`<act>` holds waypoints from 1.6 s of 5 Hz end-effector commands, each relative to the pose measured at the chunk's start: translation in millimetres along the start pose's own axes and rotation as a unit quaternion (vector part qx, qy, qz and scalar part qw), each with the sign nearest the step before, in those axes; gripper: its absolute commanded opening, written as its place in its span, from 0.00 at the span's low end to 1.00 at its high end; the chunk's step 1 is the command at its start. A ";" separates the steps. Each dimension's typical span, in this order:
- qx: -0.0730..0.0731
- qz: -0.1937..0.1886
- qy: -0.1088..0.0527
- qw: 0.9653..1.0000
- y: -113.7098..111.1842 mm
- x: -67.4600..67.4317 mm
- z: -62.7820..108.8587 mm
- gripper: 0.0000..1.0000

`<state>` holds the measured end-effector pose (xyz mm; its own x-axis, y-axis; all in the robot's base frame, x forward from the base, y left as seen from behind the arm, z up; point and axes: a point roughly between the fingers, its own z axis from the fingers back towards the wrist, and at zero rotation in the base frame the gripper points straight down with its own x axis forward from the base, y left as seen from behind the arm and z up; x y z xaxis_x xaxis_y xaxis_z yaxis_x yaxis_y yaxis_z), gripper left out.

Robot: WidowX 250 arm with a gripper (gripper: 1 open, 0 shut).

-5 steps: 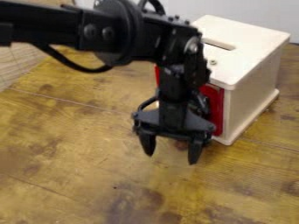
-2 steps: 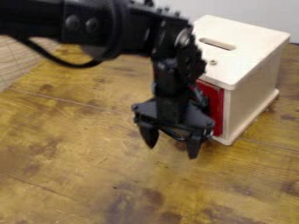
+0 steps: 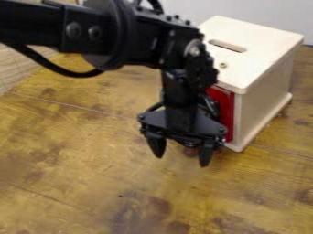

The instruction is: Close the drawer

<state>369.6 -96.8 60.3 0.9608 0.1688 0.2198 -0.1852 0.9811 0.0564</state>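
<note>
In the camera view, the black gripper is open, its two fingers apart and pointing down, with nothing visible between their tips. The red drawer is behind it, in the cream-white cabinet, mostly hidden; whether they touch, I cannot tell.

The lone camera is looking obliquely down from a raised position in front of the wooden table, facing the front and one side of the cream-white cabinet and taking in its top, near enough to be cropping the black arm.
</note>
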 end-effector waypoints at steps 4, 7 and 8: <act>-0.030 -0.106 -0.053 0.993 22.5 18.2 16.3 1.00; -0.009 -0.126 -0.040 0.991 46.4 25.9 36.5 1.00; 0.009 -0.106 -0.034 0.994 63.3 35.4 51.2 1.00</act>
<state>371.8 -39.8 83.3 0.9864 -0.0610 0.1525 0.0412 0.9907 0.1295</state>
